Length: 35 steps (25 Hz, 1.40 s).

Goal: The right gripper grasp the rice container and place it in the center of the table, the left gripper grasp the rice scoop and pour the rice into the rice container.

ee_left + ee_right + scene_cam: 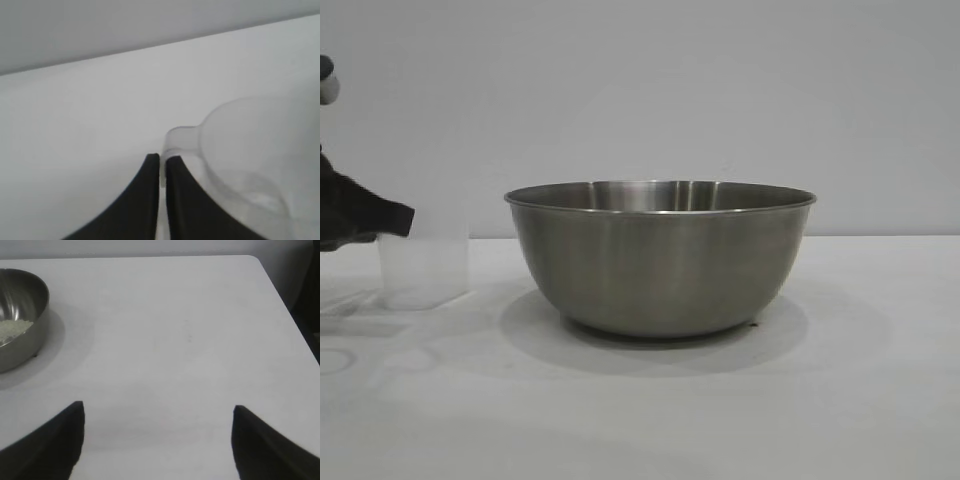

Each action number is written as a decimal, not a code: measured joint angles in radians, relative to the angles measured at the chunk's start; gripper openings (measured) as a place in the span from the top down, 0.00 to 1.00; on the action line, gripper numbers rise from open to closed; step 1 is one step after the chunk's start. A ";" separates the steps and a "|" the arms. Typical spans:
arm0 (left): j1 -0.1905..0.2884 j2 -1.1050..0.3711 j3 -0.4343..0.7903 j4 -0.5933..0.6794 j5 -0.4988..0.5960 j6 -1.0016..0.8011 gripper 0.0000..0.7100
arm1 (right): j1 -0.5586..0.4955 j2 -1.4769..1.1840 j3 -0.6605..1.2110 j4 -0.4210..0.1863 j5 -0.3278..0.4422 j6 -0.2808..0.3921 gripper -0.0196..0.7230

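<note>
The steel rice container (660,258) stands upright in the middle of the white table (860,380). A pale layer of rice (12,329) lies on its bottom. At the far left the translucent rice scoop (423,270) stands upright on the table. My left gripper (405,218) reaches in from the left edge, shut on the scoop's loop handle (176,139); the thin handle sits between the two black fingertips (152,162). No grains show inside the scoop (250,150). My right gripper (158,407) hangs open over bare table, well apart from the rice container (20,320), with nothing between its fingers.
A plain grey wall (720,90) rises behind the table. In the right wrist view the table's rounded far corner (255,260) and side edge show, with dark floor beyond. Bare tabletop lies to the right of the container.
</note>
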 joint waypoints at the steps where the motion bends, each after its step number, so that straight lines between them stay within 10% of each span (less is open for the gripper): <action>1: 0.000 0.000 0.006 0.003 -0.004 -0.006 1.00 | 0.000 0.000 0.000 0.000 0.000 0.000 0.27; 7: 0.000 0.003 0.040 0.024 -0.009 -0.011 0.93 | 0.000 0.000 0.000 0.000 0.000 0.000 0.27; 17: 0.000 -0.016 0.200 0.032 -0.007 -0.102 0.32 | 0.000 0.000 0.000 0.000 0.000 0.000 0.27; 27: 0.000 -0.264 0.320 0.157 0.005 -0.111 0.34 | 0.000 0.000 0.000 0.000 0.000 0.000 0.27; 35: 0.000 -0.547 0.329 0.182 0.361 -0.150 0.31 | 0.000 0.000 0.000 0.000 0.000 0.000 0.27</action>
